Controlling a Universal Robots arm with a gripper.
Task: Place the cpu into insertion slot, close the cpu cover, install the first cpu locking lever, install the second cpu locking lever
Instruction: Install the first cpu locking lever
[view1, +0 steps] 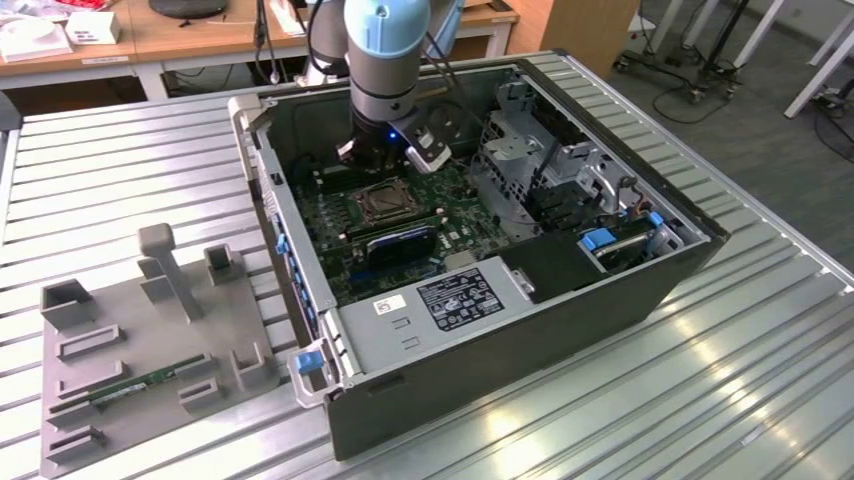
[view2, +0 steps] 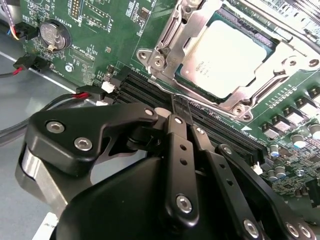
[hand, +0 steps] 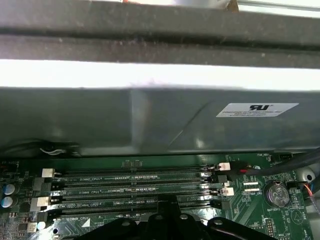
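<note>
Gripper (view2: 181, 104), fingers pressed together on nothing, is hovering over the memory slots (view2: 142, 89), cpu (view2: 232, 52) lying just beyond its tips

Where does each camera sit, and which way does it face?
Exterior view: off the arm, looking down into the open grey computer case; the grey-and-blue robot arm shows.
Second wrist view: on the arm, facing the green circuit board and the silvery-tan square cpu; the black jaws show, shut.
First wrist view: on the arm, facing long black memory slots and the case's wall; the jaws show.
Both wrist views share the round silver battery.
</note>
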